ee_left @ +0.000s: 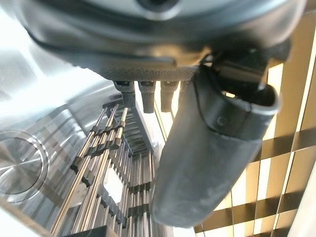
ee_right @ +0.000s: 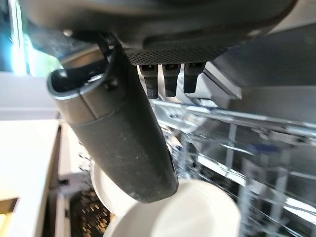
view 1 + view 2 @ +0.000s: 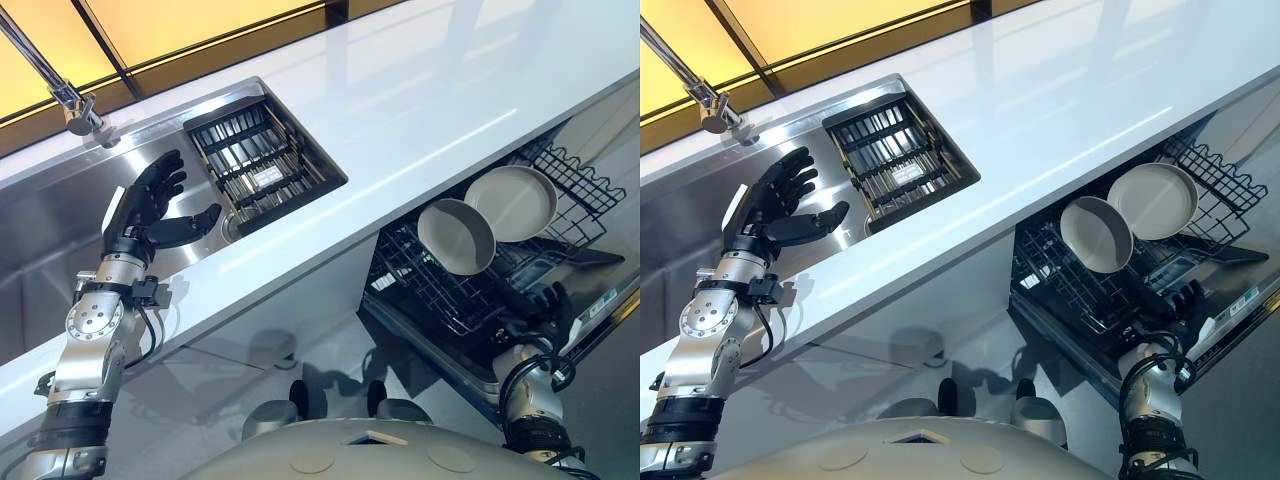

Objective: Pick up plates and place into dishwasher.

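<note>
Two pale round plates (image 3: 487,220) lying tilted, side by side and overlapping, in the black wire dishwasher rack (image 3: 430,285), just beyond the right hand (image 3: 540,310), not touching it.

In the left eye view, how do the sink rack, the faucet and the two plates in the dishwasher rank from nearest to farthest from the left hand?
From the left hand, open over the sink:
1. Sink rack, just beside the fingers.
2. Faucet, behind the hand at the sink's back edge.
3. Nearer plate, in the dishwasher rack.
4. Farther plate, beside it, farther right.

2 plates (image 3: 487,220) in dishwasher rack (image 3: 430,290), right | sink (image 3: 40,230) with drying rack (image 3: 262,165), left
</note>
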Controlling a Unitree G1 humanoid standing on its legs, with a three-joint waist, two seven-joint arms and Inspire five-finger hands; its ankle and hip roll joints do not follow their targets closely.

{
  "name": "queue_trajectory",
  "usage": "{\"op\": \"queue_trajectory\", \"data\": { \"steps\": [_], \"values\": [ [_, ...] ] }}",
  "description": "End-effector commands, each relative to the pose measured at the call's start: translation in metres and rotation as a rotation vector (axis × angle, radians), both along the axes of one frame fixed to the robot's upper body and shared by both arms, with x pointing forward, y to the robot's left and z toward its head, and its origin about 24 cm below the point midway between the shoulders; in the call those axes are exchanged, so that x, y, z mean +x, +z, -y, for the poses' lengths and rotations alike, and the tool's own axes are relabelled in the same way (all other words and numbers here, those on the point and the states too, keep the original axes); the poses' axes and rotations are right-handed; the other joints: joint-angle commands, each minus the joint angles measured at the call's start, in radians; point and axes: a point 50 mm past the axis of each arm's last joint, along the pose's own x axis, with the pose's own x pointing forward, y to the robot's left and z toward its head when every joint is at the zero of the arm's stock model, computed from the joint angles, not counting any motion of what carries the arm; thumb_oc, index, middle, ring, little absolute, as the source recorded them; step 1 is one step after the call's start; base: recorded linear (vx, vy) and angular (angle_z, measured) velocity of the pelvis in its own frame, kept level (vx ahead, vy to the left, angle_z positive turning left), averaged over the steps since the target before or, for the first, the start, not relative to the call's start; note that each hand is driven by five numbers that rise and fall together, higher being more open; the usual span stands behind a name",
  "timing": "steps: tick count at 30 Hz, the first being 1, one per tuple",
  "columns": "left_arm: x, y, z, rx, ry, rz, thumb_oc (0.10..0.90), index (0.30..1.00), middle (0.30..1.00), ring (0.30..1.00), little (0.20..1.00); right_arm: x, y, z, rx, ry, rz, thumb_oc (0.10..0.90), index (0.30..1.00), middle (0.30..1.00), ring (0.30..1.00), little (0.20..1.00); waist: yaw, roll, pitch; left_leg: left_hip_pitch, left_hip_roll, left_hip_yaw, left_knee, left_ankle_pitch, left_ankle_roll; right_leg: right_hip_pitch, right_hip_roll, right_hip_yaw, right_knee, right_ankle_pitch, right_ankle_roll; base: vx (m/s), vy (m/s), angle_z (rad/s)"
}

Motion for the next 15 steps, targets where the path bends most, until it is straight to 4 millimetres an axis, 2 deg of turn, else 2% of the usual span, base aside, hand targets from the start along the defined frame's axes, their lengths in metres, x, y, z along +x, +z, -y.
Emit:
{"op": "queue_trajectory", "data": {
  "steps": [1, 6, 8, 13, 15],
  "values": [
    [0.011, 0.042, -0.008, 0.052, 0.027, 0.208, 0.800, 0.900, 0.900, 0.900, 0.900, 0.026, 0.024, 0.002, 0.037, 0.007, 0.236, 0.800, 0.900, 0.900, 0.900, 0.900, 0.007, -0.022, -0.025, -0.030, -0.031, 0.030, 0.006, -0.024, 0.008, -0.008, 0.000, -0.030, 0.041, -0.030, 0.020, 0.01, 0.017, 0.08],
    [0.014, 0.042, -0.002, 0.049, 0.011, 0.206, 0.800, 0.900, 0.900, 0.900, 0.900, 0.030, 0.009, -0.016, 0.251, 0.001, 0.321, 0.800, 0.900, 0.900, 0.900, 0.900, 0.022, -0.016, -0.021, -0.033, -0.036, 0.014, 0.006, -0.021, 0.009, -0.006, -0.004, -0.041, 0.044, -0.031, 0.017, 0.02, 0.013, 0.07],
    [0.015, 0.042, 0.001, 0.048, 0.000, 0.204, 0.800, 0.900, 0.900, 0.900, 0.900, 0.037, 0.005, -0.030, 0.386, 0.050, 0.405, 0.800, 0.900, 0.900, 0.900, 0.900, 0.033, -0.012, -0.022, -0.033, -0.039, 0.003, 0.006, -0.019, 0.010, -0.002, -0.007, -0.050, 0.044, -0.031, 0.014, 0.04, 0.014, 0.06],
    [0.019, 0.039, 0.009, 0.042, -0.019, 0.197, 0.800, 0.900, 0.900, 0.900, 0.900, 0.061, 0.016, -0.051, 0.421, 0.229, 0.491, 0.800, 0.900, 0.900, 0.900, 0.900, 0.055, -0.005, -0.025, -0.032, -0.046, -0.020, 0.006, -0.014, 0.010, 0.006, -0.012, -0.069, 0.044, -0.032, 0.010, 0.05, 0.023, 0.04],
    [0.021, 0.038, 0.013, 0.040, -0.032, 0.192, 0.800, 0.900, 0.900, 0.900, 0.900, 0.074, 0.028, -0.056, 0.414, 0.310, 0.535, 0.800, 0.900, 0.900, 0.900, 0.900, 0.069, -0.001, -0.027, -0.033, -0.048, -0.032, 0.006, -0.011, 0.010, 0.009, -0.014, -0.076, 0.044, -0.032, 0.008, 0.05, 0.030, 0.11]
  ]
}}
